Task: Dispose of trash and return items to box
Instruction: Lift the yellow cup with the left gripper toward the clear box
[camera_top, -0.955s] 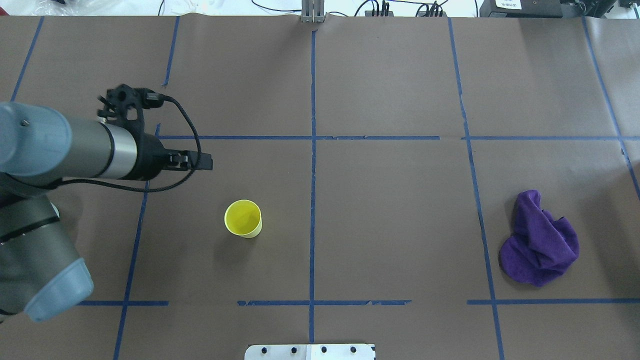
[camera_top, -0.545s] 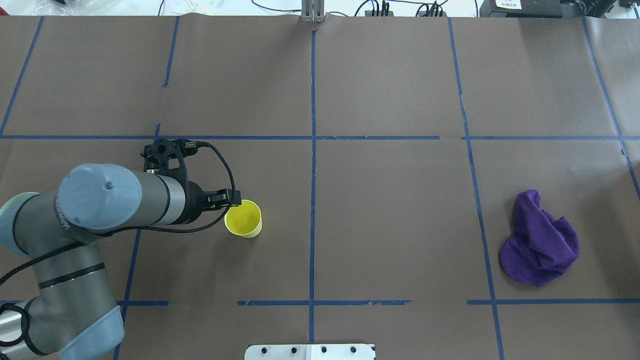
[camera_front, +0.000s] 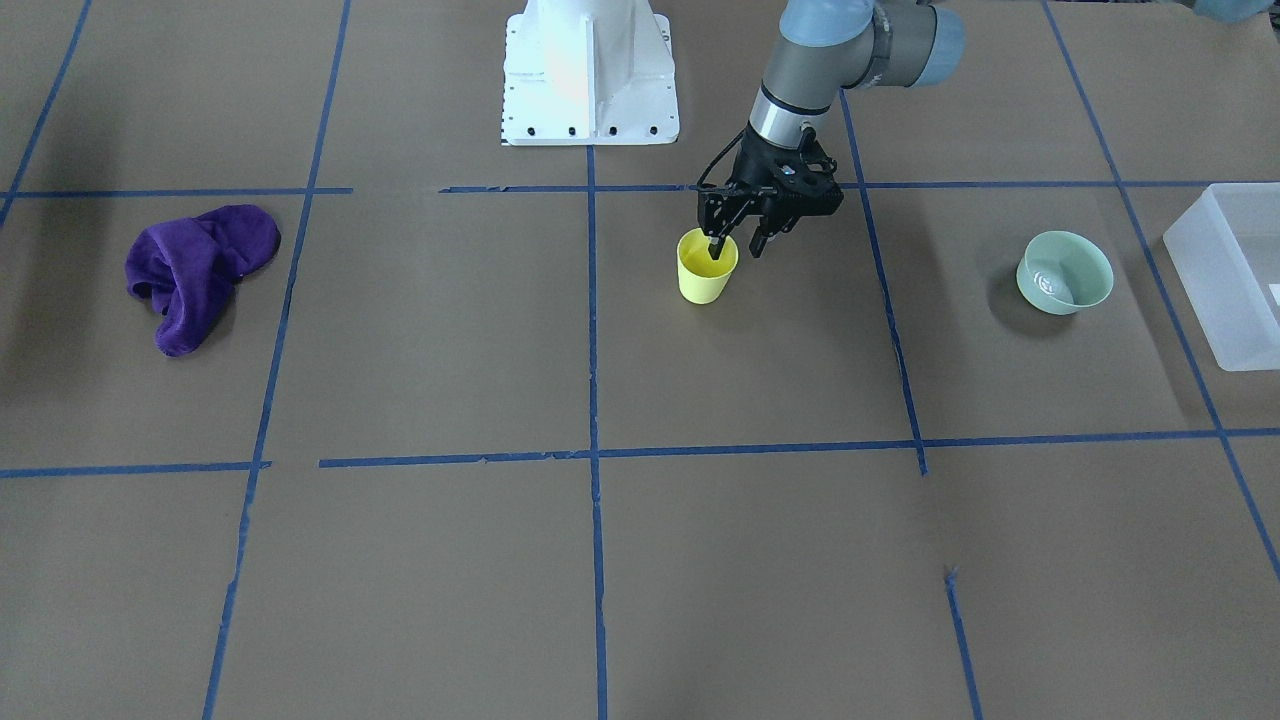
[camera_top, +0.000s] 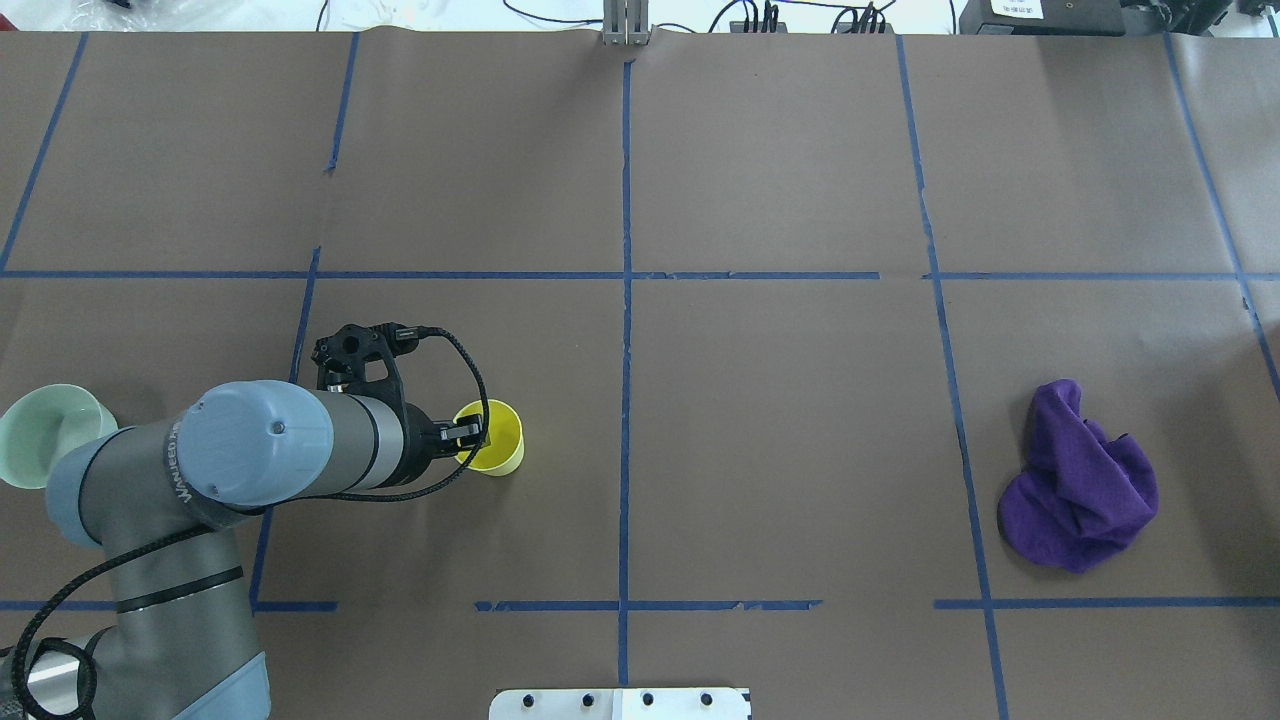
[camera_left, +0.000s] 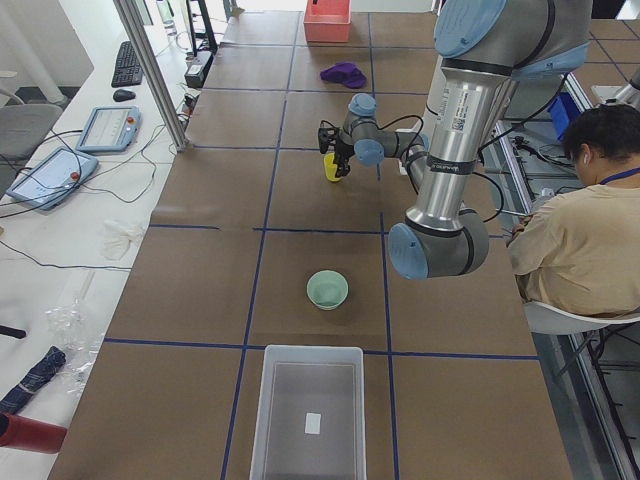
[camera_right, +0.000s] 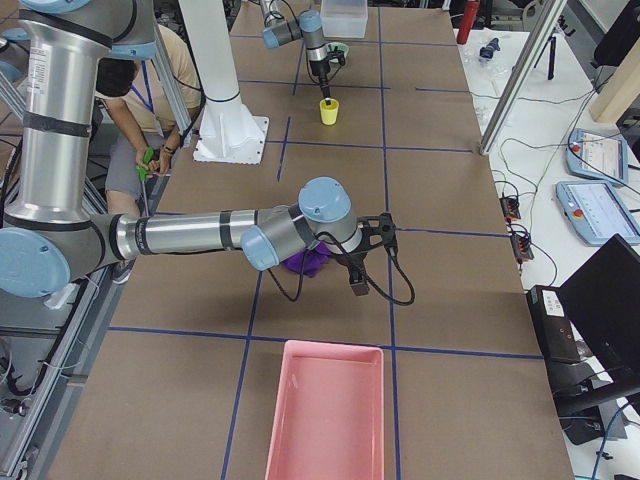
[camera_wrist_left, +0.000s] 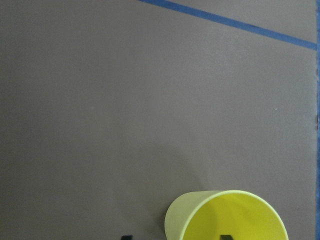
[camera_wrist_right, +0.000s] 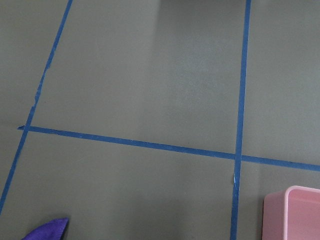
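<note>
The yellow cup (camera_front: 706, 268) stands upright on the brown table and also shows in the overhead view (camera_top: 495, 440) and at the bottom of the left wrist view (camera_wrist_left: 227, 217). My left gripper (camera_front: 736, 246) is open and straddles the cup's rim, with one finger inside the cup and one outside. The mint-green bowl (camera_front: 1065, 272) sits upright further along the table, beside the arm (camera_top: 35, 435). The translucent box (camera_front: 1195, 295) stands past the bowl at the table's end (camera_left: 308, 352). My right gripper (camera_right: 356, 282) hangs over the table near the purple cloth; I cannot tell whether it is open.
A crumpled purple cloth (camera_front: 195, 270) lies at the far side of the table from the box. A pink bin (camera_right: 325, 415) stands at the table's end past the cloth. The white robot base (camera_front: 588, 70) is behind the cup. A seated person (camera_left: 590, 230) is beside the table.
My left arm has swung from behind and left of the cup down to it. The gripper now straddles the cup's rim. The cup has not moved.
</note>
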